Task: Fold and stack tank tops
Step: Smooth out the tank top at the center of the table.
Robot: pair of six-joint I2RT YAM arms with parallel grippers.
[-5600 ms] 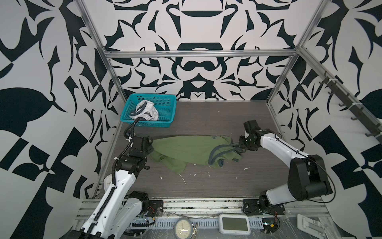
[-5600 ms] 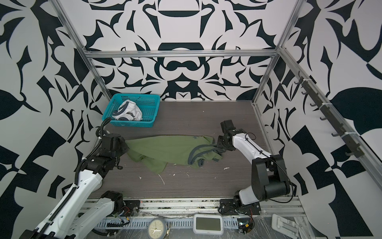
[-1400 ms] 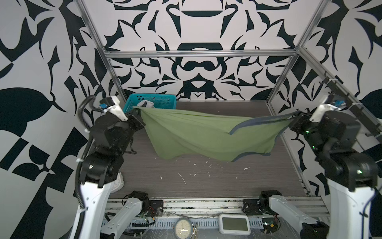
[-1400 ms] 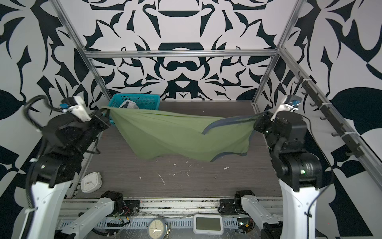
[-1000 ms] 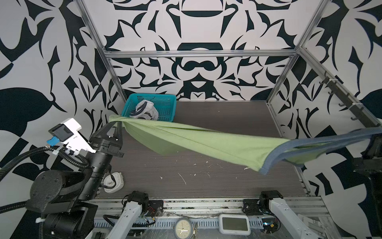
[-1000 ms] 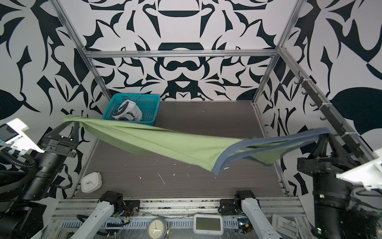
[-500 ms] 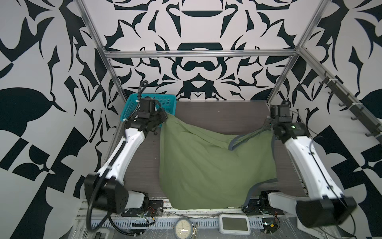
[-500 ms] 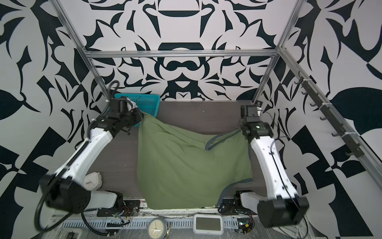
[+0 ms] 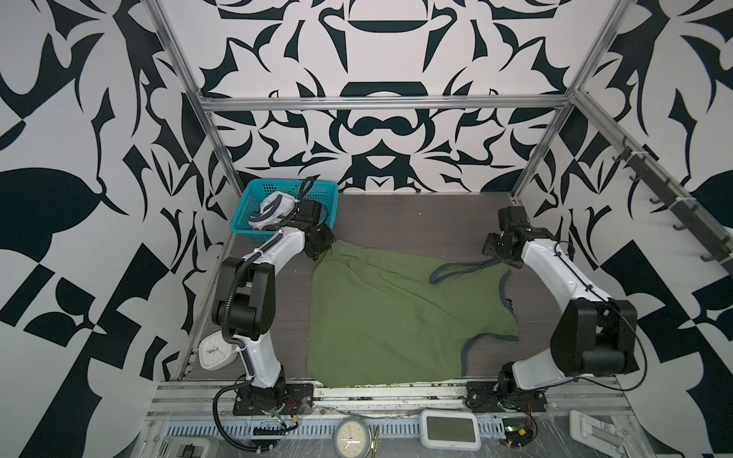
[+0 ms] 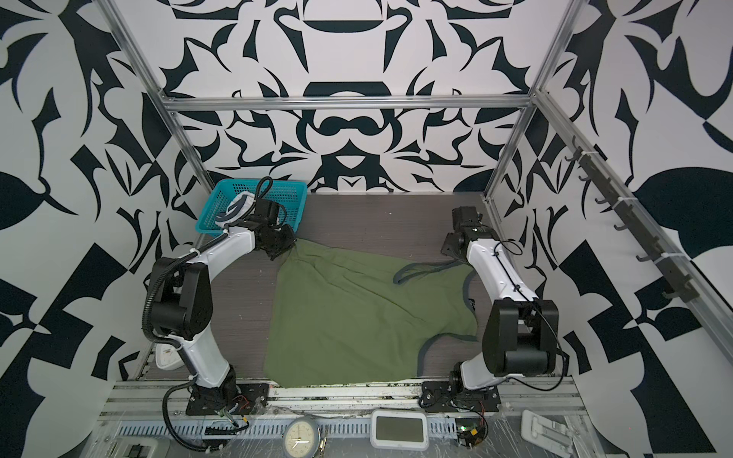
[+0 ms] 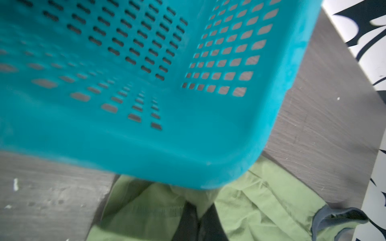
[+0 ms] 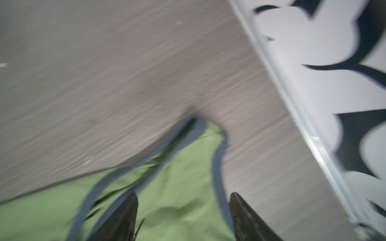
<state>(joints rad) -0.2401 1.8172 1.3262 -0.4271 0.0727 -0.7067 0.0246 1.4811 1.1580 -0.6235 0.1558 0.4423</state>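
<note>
My left hand [image 11: 198,209] is clamped shut, its two dark fingers [image 11: 187,223] pressed together on a bunched corner of the green tank top [image 11: 261,208]. That pinched corner sits low over the table [image 9: 416,222], just in front of the near corner of the teal basket [image 11: 146,146]; I cannot tell whether cloth and basket touch. My right hand [image 12: 183,198] is spread wide and grips nothing: its fingers [image 12: 125,219] stand apart on either side of a shoulder strap [image 12: 188,158] edged in grey-blue, which lies on the wood beneath them, though this view is blurred. In both top views the green tank top [image 9: 396,317] [image 10: 357,317] lies spread across the middle of the table between my two arms. It rises to a peak at my left hand [image 9: 322,251], with long creases fanning out from there. One loose strap loop [image 9: 456,269] lies near my right hand [image 9: 494,257], and the near hem reaches the table's front edge. The white tank top [image 9: 273,206] [image 10: 238,208] sits crumpled inside the basket [image 9: 285,183] at the far left corner, well apart from the green one's body. A small white clock [image 9: 214,349] lies on the table's front left corner, beside my left arm's base.
</note>
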